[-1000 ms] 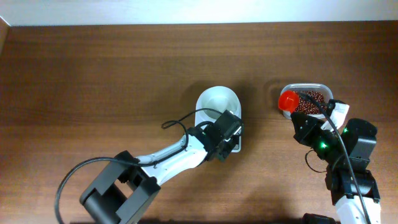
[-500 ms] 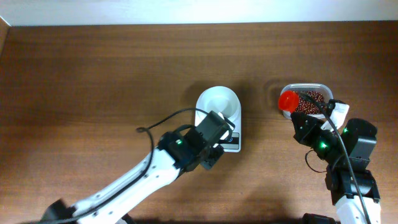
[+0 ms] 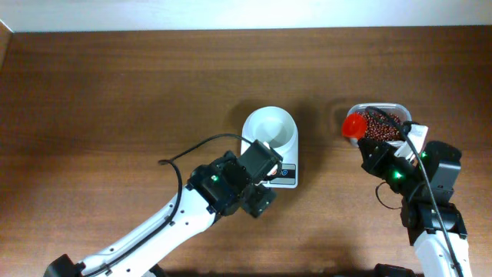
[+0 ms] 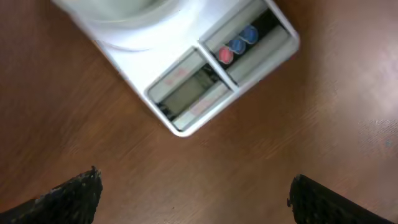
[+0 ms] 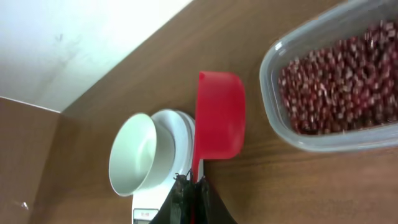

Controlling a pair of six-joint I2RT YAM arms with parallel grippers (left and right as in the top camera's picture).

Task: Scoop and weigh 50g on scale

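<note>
A brown wooden worktop (image 3: 115, 92) runs up to a pale wall (image 3: 231, 14) at the far edge. The scale (image 3: 283, 174) sits near the centre, with a white bowl (image 3: 269, 127) on its far end and its display and buttons (image 4: 237, 45) toward the arms; the reading is too blurred to make out. The left fingers (image 4: 68, 198) are spread wide and grip nothing, hovering over bare wood just in front of the display end. To the right of the scale, well apart from it, a clear tub (image 5: 273, 59) contains the beans (image 3: 384, 125). The right fingers (image 5: 193, 200) are closed on the handle of a red scoop (image 5: 219, 118), whose cup lies at the tub's left rim, between tub and scale. Contact with the rim cannot be determined.
</note>
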